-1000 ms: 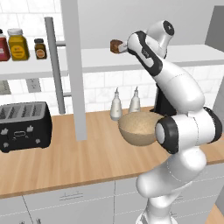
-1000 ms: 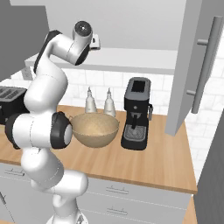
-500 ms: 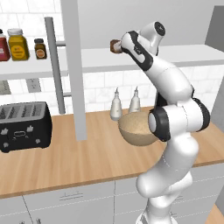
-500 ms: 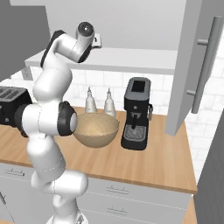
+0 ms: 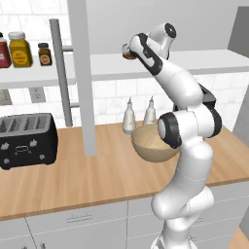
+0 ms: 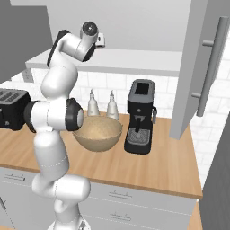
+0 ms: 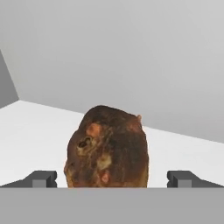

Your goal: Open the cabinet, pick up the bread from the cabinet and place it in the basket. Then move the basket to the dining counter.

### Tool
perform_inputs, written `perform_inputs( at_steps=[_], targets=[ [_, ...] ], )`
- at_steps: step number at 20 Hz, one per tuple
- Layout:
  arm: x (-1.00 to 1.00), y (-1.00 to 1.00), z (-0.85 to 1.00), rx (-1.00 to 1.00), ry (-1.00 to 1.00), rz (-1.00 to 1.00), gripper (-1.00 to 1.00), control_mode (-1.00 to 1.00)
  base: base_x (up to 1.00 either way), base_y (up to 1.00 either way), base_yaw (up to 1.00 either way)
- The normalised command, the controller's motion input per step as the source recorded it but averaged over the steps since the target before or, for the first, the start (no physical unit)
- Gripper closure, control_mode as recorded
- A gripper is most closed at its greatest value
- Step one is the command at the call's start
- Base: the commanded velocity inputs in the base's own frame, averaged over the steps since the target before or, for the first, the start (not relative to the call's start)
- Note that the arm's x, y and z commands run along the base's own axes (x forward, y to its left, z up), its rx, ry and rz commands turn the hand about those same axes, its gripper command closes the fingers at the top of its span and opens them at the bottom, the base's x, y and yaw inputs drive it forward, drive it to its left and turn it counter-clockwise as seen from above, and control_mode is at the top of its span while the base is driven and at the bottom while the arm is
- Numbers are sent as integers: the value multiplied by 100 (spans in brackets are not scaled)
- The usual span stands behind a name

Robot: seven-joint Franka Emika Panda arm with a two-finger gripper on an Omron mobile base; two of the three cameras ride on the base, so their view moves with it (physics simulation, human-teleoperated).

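Nearest you, the basket sits on the wood worktop, just in front of two white bottles and beside the black coffee machine. Higher up, your gripper reaches into the open cabinet, fingers spread wide either side of the bread, gripping nothing. The bread rests on the white shelf.

One bread, one basket, two white bottles, three spice jars on the shelf far left, one toaster, one coffee machine.
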Motion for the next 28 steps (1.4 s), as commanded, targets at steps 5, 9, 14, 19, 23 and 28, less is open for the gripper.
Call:
perform_inputs(
  at_steps=[5,9,14,19,23,28],
  targets=[
    [14,10,-17,0,0,0,-100,-100,0,0,0],
    [16,10,-22,0,0,0,-100,-100,0,0,0],
    [18,14,-12,0,0,0,100,-100,0,0,0],
    [-15,7,-9,0,0,0,100,-100,0,0,0],
    [-100,-30,-2,2,-6,0,100,-100,0,0,0],
    [-100,-41,0,7,-12,0,100,-100,0,0,0]
  ],
)
